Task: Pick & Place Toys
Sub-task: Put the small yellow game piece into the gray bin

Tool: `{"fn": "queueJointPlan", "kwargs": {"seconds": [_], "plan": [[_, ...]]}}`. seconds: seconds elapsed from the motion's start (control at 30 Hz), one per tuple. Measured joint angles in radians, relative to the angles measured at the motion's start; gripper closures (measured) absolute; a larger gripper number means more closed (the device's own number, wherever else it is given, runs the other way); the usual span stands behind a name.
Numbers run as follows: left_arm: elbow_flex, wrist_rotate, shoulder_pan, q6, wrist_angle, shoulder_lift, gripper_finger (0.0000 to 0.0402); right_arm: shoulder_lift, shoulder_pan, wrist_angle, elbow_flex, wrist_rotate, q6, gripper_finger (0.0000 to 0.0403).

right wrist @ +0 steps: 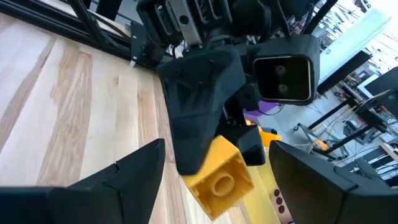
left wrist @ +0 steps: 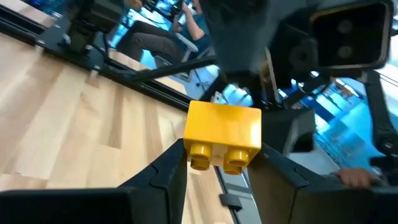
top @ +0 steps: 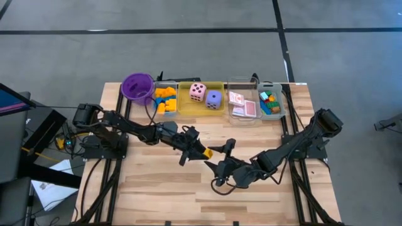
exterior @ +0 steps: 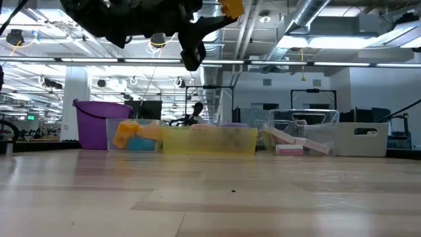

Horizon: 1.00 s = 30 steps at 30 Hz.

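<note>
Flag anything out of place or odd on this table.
Nothing looks spilled or damaged. The one thing outside the trays is a yellow block, gripped in the left pincer above mid-table, with the open right pincer beside it. Other toys sit in their trays at the far edge.

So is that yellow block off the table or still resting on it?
Off the table: the left gripper holds the yellow block in the air.
</note>
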Motion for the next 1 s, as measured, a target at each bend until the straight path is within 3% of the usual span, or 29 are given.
{"fn": "queueJointPlan", "kwargs": {"seconds": [0.3,0.57,1.0], "plan": [[0.000,0.048,-0.001,-0.021,-0.001,0.000,0.0270,0.000,0.000,-0.013,0.000,-0.017,0.001,0.0121],[0.015,0.074,-0.001,-0.028,-0.005,-0.001,0.0270,0.000,-0.023,-0.020,0.000,-0.162,0.019,0.0121],[0.035,0.084,-0.001,-0.026,-0.050,-0.003,0.0270,0.000,-0.029,-0.028,-0.001,-0.188,0.029,0.0121]]}}
